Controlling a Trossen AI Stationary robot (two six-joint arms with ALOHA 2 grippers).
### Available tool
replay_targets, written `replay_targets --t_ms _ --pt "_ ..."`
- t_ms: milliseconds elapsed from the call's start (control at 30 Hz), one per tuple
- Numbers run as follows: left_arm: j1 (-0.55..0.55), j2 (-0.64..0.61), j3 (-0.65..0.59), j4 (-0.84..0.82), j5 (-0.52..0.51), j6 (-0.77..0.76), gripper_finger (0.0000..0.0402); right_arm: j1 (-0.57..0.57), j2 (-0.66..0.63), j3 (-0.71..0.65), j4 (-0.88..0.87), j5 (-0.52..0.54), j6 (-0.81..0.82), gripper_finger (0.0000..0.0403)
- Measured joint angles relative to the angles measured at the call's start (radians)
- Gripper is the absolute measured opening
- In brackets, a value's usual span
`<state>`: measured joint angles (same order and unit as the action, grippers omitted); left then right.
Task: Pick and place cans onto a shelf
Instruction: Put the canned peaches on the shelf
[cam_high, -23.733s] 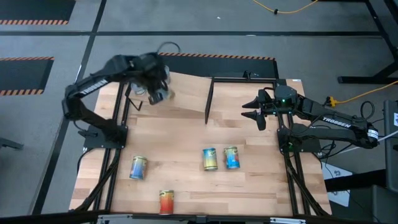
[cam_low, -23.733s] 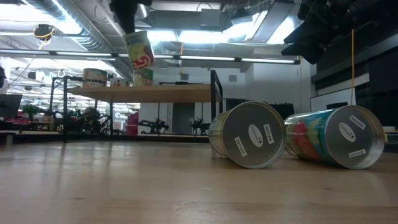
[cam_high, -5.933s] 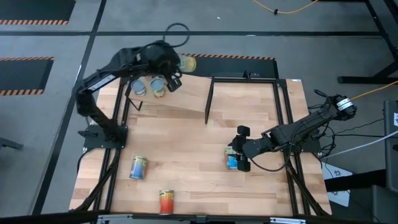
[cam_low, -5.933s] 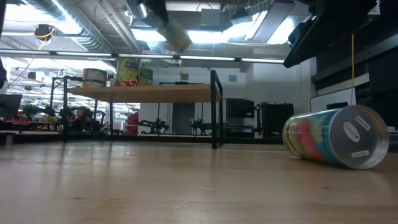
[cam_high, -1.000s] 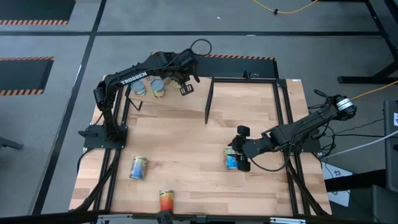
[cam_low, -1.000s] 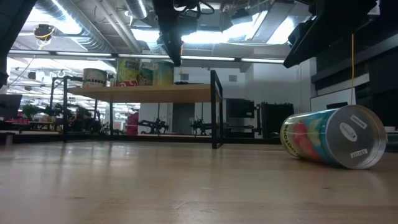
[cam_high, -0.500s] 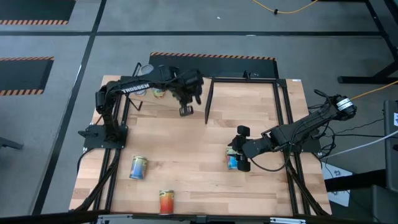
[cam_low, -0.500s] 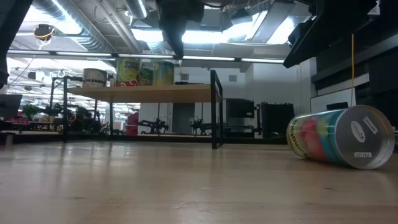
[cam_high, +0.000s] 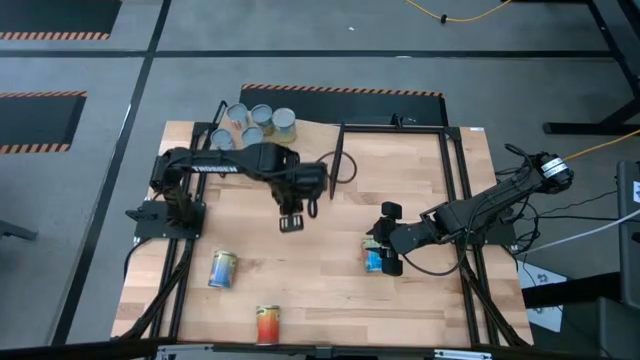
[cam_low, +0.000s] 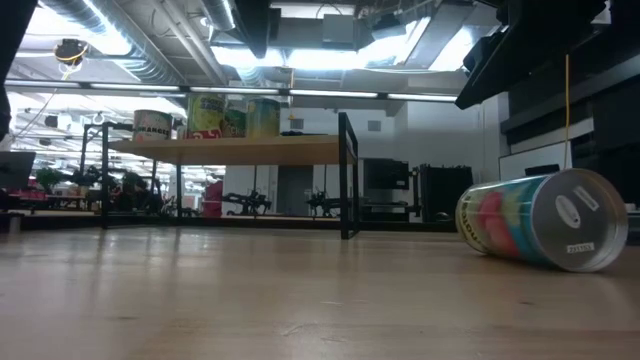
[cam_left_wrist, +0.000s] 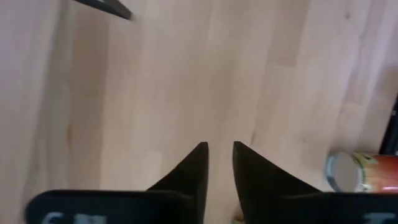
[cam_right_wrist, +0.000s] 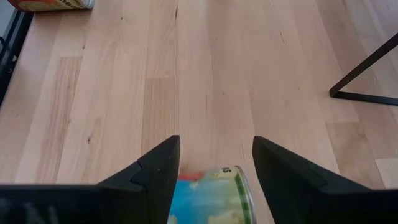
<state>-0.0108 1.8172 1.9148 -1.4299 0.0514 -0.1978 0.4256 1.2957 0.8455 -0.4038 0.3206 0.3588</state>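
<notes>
Blue can (cam_high: 374, 259) below right fingers (cam_right_wrist: 163, 165)

The whole light wooden tabletop (cam_high: 320, 255) is seen straight from above in the high view. In the low view it is seen level from its surface, facing the light plywood shelf in a black metal frame (cam_low: 235, 150), with a lying colourful can with a grey lid (cam_low: 540, 218) close by. The same can (cam_right_wrist: 211, 199) is seen very near in the right wrist view, and the tabletop is looked down on in the left wrist view.
</notes>
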Motion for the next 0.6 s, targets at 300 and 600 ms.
replay_targets --t_ms 300,600 --pt "-0.081 0.0 0.0 -0.04 0.0 -0.104 0.014 0.0 0.0 0.0 0.0 0.0 0.0 0.0207" --pt "-0.129 0.0 0.0 -0.145 -0.006 -0.026 0.0145 0.0 0.0 0.0 0.0 0.0 0.0 0.0207"
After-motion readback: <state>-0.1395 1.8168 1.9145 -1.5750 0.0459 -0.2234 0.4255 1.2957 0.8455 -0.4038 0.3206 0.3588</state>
